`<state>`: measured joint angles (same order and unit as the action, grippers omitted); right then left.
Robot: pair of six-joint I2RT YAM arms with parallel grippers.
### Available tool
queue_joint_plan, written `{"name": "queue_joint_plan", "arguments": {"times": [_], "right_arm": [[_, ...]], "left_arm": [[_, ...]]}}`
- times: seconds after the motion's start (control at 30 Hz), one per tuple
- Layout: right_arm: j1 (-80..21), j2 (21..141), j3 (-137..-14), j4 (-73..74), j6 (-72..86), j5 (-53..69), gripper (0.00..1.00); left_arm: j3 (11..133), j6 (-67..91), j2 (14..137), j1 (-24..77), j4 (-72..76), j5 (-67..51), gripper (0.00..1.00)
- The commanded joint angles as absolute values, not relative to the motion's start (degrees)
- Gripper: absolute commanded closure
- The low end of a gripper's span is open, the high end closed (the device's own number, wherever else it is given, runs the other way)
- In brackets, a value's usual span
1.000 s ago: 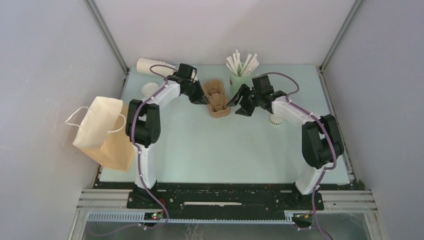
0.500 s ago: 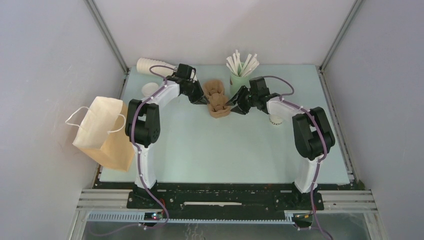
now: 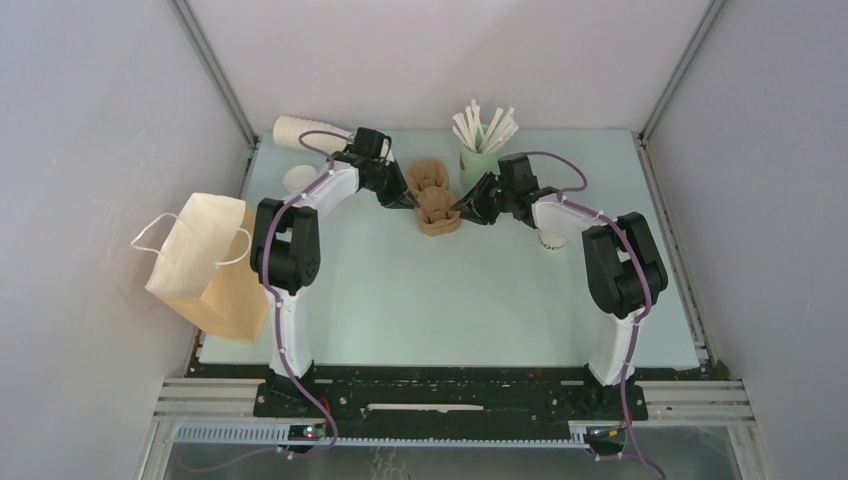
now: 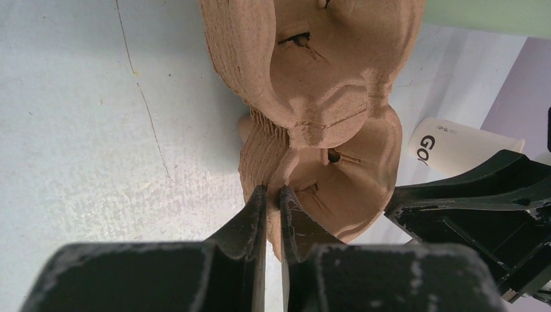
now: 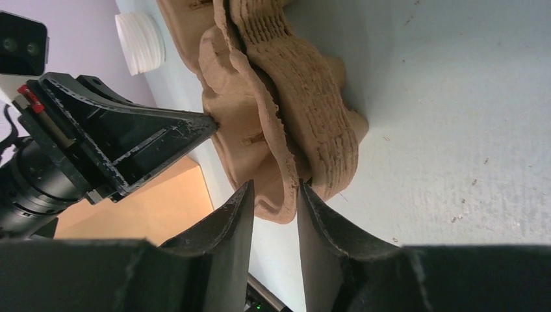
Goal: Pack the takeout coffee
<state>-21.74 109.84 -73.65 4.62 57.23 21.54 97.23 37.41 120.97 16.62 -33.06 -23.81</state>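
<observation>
The takeout coffee cup (image 3: 551, 240), cream-white with dark lettering, stands right of centre, partly hidden by my right arm; it also shows in the left wrist view (image 4: 455, 146). A stack of white lids stands at the left and also shows in the right wrist view (image 5: 140, 42). A stack of brown pulp cup carriers (image 3: 433, 205) lies between my grippers. My left gripper (image 3: 410, 200) (image 4: 273, 192) is shut on the stack's left rim. My right gripper (image 3: 463, 212) (image 5: 275, 188) has its jaws narrowed on the top carrier's right rim (image 5: 286, 188).
A long stack of nested cups (image 3: 300, 130) lies at the back left. A pale green cup of white sticks (image 3: 483, 150) stands behind the carriers. A tan paper bag (image 3: 205, 265) stands at the table's left edge.
My right gripper has moved left and down onto the right rim of the carrier stack. The left gripper and the stack have stayed put.
</observation>
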Motion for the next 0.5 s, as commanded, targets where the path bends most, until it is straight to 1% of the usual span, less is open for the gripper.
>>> {"name": "queue_joint_plan", "arguments": {"times": [0.0,0.03,0.17,0.23,0.27,0.3,0.37,0.4,0.43,0.47], "right_arm": [[-21.7,110.3,-73.9,0.6,59.4,21.7,0.64],[-21.8,110.6,-73.9,0.5,59.7,21.5,0.66],[-22.8,110.6,-74.0,2.2,59.7,17.4,0.66],[-23.4,110.0,-73.9,2.9,58.4,15.8,0.72],[-23.9,109.6,-74.2,3.5,57.9,15.0,0.76],[-24.2,109.5,-74.9,5.3,57.3,14.0,0.82],[-24.8,109.4,-77.4,8.9,56.5,13.2,0.96],[-24.8,109.2,-78.6,10.0,57.1,13.6,1.0],[-24.7,109.1,-79.7,11.1,58.3,14.5,1.0],[-24.7,108.8,-80.6,11.6,59.7,15.6,1.0]], "left_arm": [[96.4,35.6,119.5,16.5,-34.0,-25.0,1.0],[96.4,35.6,119.6,16.5,-34.0,-25.1,1.0],[96.7,35.0,119.4,16.5,-34.4,-25.1,1.0],[97.5,34.2,119.0,16.5,-35.3,-24.8,0.99],[98.0,33.7,118.7,16.5,-35.8,-24.4,0.97],[98.6,33.2,118.2,16.5,-36.5,-24.1,0.93],[99.6,32.5,116.9,16.4,-37.8,-23.0,0.75],[99.9,32.1,116.0,16.4,-38.4,-22.0,0.66],[99.9,31.5,114.6,16.3,-38.7,-21.1,0.57],[99.8,30.9,113.2,16.3,-39.3,-20.3,0.5]]}}
